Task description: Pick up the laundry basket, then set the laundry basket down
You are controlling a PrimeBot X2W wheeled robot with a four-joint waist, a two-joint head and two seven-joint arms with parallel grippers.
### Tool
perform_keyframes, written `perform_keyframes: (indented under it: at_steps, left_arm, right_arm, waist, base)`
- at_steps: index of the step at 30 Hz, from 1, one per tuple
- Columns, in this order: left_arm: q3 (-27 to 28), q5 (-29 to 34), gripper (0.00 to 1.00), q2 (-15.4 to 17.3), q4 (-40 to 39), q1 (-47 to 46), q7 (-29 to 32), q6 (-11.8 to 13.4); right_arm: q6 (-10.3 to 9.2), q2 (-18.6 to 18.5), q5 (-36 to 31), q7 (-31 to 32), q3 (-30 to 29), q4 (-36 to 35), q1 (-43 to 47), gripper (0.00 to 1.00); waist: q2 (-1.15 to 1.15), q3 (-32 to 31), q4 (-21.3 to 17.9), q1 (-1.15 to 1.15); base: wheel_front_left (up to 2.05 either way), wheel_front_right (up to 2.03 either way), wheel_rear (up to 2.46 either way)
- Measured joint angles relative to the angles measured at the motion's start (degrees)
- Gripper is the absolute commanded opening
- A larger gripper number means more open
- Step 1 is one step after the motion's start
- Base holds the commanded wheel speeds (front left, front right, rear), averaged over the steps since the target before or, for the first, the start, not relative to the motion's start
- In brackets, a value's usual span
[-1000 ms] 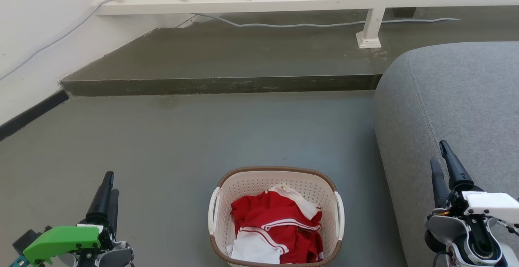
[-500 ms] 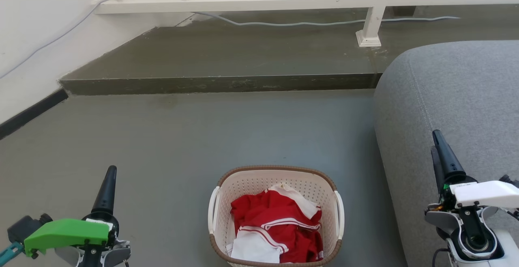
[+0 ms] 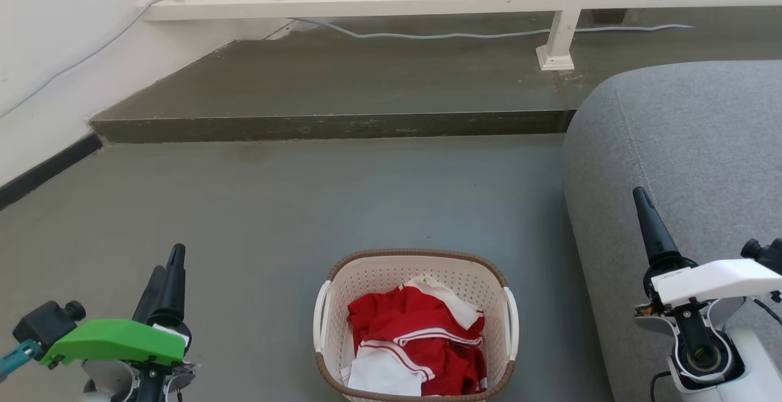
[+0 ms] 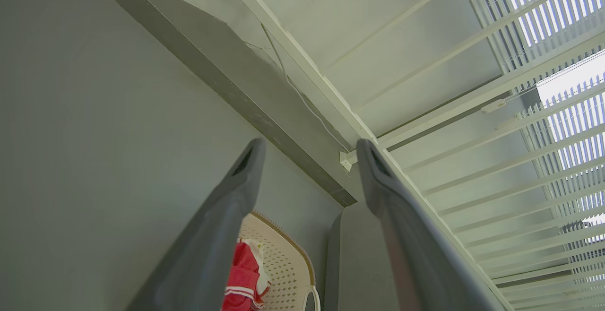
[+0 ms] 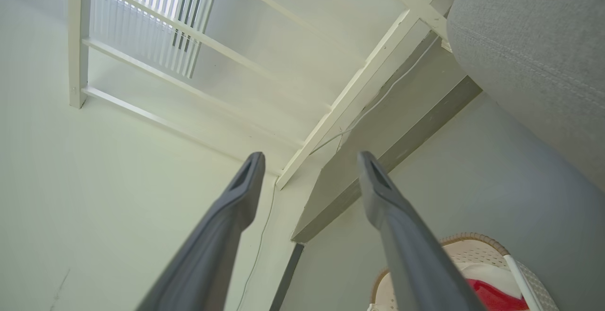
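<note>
Since grey sofa [image 3: 684, 145] crowds right side, right arm may snag it descending. Laundry basket [image 3: 379, 280] on floor near sofa, holding red clothes [image 3: 421, 328]; uneven handle grip would tip it. Left claw [image 3: 169, 258], right claw [image 5: 309, 157]: both wide, empty, flanking basket.

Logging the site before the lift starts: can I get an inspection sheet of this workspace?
Surface: smooth grey floor.
Job's things: laundry basket upright on the floor, left of the sofa, not held.
Clutter: red and white clothes inside the basket.
Grippers: left gripper and right gripper open, either side of the basket, touching nothing.
Cables: grey cable along the raised step.
Surroundings: grey sofa at right, white railing behind.
</note>
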Motion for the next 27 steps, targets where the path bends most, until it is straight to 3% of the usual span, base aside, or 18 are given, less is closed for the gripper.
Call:
perform_keyframes:
  at_steps: [11, 27]
  left_arm:
    - [-1.2, 9.0, 1.00, 0.0, -0.7, -0.6, -2.3, 0.6]
    - [-2.5, 20.9, 1.00, -0.2, -1.6, -1.3, -5.4, 0.6]
  right_arm:
    - [-1.10, -0.2, -9.9, -2.3, 1.9, -0.3, -0.3, 1.00]
    - [-1.14, -0.2, -21.6, -5.2, 4.5, -0.9, -1.1, 1.00]
  waist:
    - [0.00, 0.1, -0.2, 0.00]
    - [0.00, 0.4, -0.3, 0.00]
  base:
    - [0.00, 0.00, 0.00]
    - [0.00, 0.00, 0.00]
